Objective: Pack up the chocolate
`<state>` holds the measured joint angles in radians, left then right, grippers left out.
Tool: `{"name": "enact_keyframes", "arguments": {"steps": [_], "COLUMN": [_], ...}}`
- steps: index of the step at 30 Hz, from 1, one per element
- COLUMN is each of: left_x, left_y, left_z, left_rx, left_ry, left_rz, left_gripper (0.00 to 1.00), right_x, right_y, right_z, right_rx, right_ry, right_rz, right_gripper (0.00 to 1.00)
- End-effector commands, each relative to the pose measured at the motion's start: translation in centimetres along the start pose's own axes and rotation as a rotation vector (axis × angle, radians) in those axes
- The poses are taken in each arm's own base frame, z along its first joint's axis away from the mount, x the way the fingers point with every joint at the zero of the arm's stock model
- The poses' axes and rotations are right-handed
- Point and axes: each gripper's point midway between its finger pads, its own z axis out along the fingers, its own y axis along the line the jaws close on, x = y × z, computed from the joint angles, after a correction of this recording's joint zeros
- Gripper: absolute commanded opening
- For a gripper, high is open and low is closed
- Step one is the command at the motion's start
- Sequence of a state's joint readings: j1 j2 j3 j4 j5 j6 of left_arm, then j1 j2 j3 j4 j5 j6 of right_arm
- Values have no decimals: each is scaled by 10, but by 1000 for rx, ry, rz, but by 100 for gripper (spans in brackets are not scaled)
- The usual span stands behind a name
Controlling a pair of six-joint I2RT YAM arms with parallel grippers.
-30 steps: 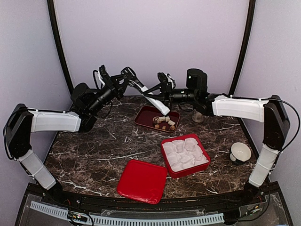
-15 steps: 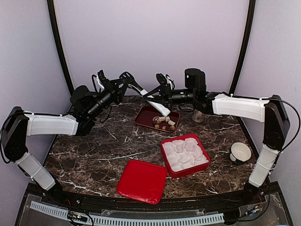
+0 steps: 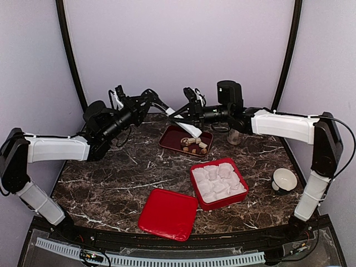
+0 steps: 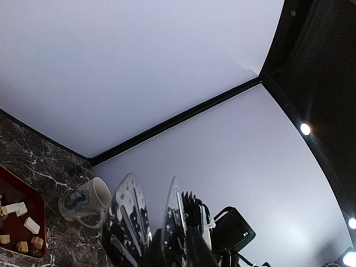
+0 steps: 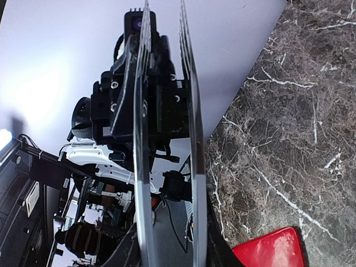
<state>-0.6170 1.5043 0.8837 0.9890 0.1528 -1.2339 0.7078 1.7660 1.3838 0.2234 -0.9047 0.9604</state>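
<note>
Marble desk [image 3: 111,178], chocolate [image 3: 193,146] in the dark tray [image 3: 167,138] at its far edge; left end effector [image 3: 157,101] and right end effector [image 3: 181,113] are both at a white tool [image 3: 189,127] above it, the right one closing on it; we can't tell whether the left one is clenched.

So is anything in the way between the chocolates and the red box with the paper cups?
Nothing visible. The chocolates lie in the dark red tray, and only bare marble separates it from the open red box. Its lid lies off to the front, out of the path.
</note>
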Motion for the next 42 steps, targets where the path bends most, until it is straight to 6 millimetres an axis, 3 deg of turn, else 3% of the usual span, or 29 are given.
{"name": "enact_keyframes", "arguments": {"steps": [1,6,10,12,17,25,33,42], "left_x": [-9,-4,-5,-4,3,6,10,18], "left_y": [9,13,20,34,58,85,104,119], "left_z": [-3,-18,-44,-58,-82,-104,-118,-117], "left_rx": [-87,-194,-330,-421,-566,-667,-729,-741], "left_ry": [-1,54,78,110,221,326,416,452], "left_rz": [83,130,173,177,204,206,244,225], "left_gripper": [23,54,69,75,80,82,83,83], "right_x": [-11,-29,-42,-47,-42,-36,1,19], "right_y": [24,2,-21,-38,-82,-118,-155,-190], "right_z": [-16,-49,-79,-95,-133,-165,-183,-187], "right_rx": [-22,76,196,316,660,935,1059,1129], "right_ry": [-17,-76,-119,-121,-15,116,230,321], "right_rz": [-48,-38,-43,-59,-85,-119,-53,-24], "right_gripper": [30,30,30,29,30,32,32,33]}}
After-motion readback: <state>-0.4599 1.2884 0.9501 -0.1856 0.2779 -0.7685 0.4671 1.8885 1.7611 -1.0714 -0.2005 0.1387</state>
